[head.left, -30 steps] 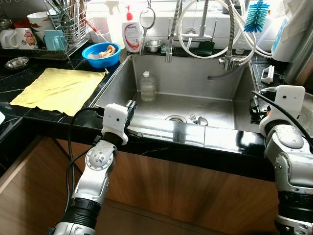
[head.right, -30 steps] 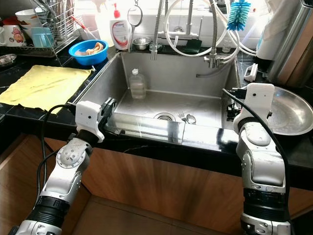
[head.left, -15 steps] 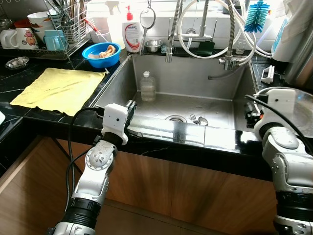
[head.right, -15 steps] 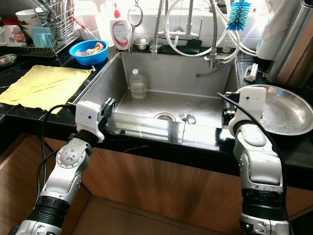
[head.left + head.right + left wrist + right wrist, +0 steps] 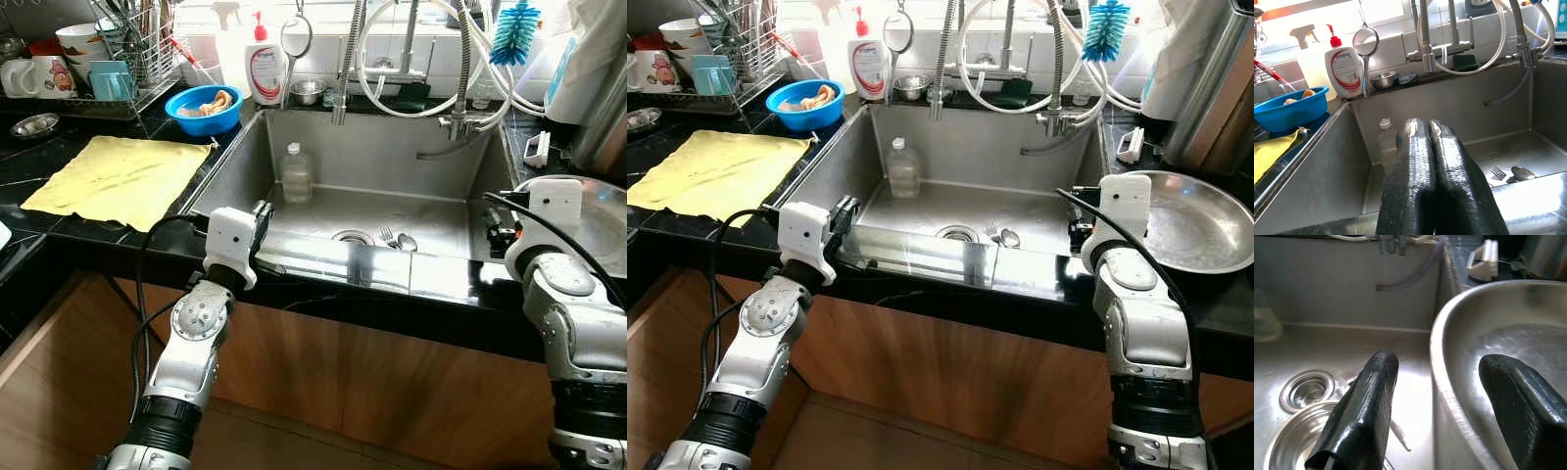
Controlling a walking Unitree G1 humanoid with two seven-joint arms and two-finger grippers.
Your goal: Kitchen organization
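Note:
A large steel bowl (image 5: 1200, 227) sits on the black counter right of the sink (image 5: 372, 157). My right gripper (image 5: 1439, 363) is open at the bowl's near left rim (image 5: 1442, 382), one finger (image 5: 1364, 406) on the sink side and the other finger (image 5: 1518, 401) inside the bowl. My left gripper (image 5: 1427, 147) is shut and empty, resting at the sink's front left edge (image 5: 260, 217). In the basin lie a clear plastic bottle (image 5: 296, 173) and a fork and spoon (image 5: 397, 238) beside the drain (image 5: 350, 237).
A yellow cloth (image 5: 118, 176) covers the left counter, with a blue bowl (image 5: 203, 108), a soap bottle (image 5: 264, 69) and a dish rack (image 5: 127, 54) behind it. Faucet hoses (image 5: 411, 59) and a blue brush (image 5: 514, 29) hang over the sink's back.
My right wrist has shifted a little left toward the sink, along the steel bowl's rim. The left arm has not moved.

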